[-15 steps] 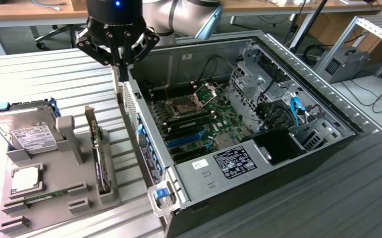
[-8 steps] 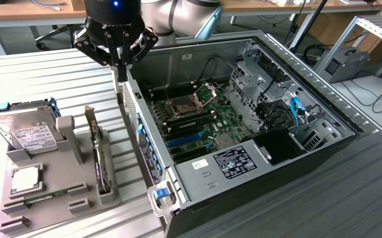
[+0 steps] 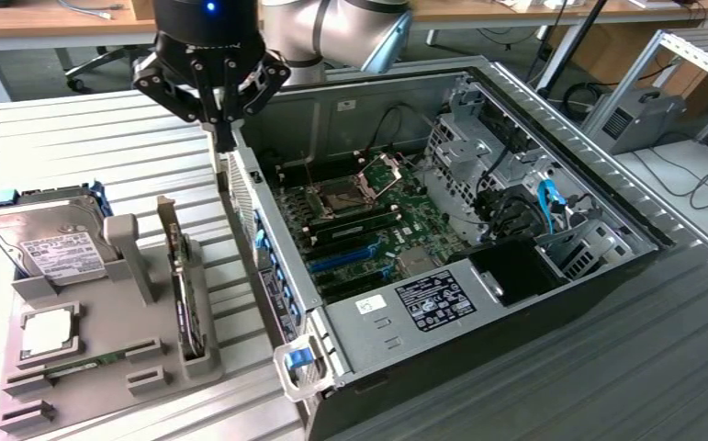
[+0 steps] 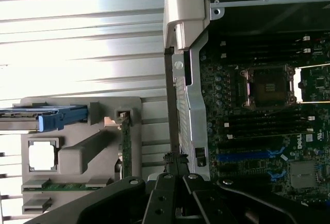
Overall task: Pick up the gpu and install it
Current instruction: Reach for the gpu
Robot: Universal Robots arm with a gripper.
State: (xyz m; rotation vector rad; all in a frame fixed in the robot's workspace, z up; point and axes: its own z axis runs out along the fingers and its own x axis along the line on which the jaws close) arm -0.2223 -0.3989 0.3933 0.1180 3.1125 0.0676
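We see the black multi-fingered gripper (image 3: 222, 138) hanging with its fingers drawn together to a point and nothing between them, just over the top edge of the side wall of the open black-and-silver computer case (image 3: 366, 317); whether the tips touch that edge we cannot tell. The thin, flat gpu (image 3: 184, 276), a green circuit board with a silver metal end bracket, stands on edge in a slot of the grey moulded plastic holder (image 3: 133, 266), which lies on the ribbed pale metal surface (image 3: 96, 138) to the exterior view's left of the case, well apart from the gripper (only its slot touches the card). The same holder carries the silver hard drive in a blue frame (image 3: 48, 243), leaning upright at its far end, a square silver processor chip (image 3: 45, 333) lying flat, and a narrow green memory stick (image 3: 78, 365) near its front. Inside the case lies the green motherboard (image 3: 366, 230) with blue expansion slots (image 3: 342, 262). From the wrist view the gripper (image 4: 175, 158) sits closed above the case wall (image 4: 188, 79), and we see the gpu (image 4: 125, 141) edge-on in the holder (image 4: 77, 152), beside the blue frame (image 4: 56, 120).
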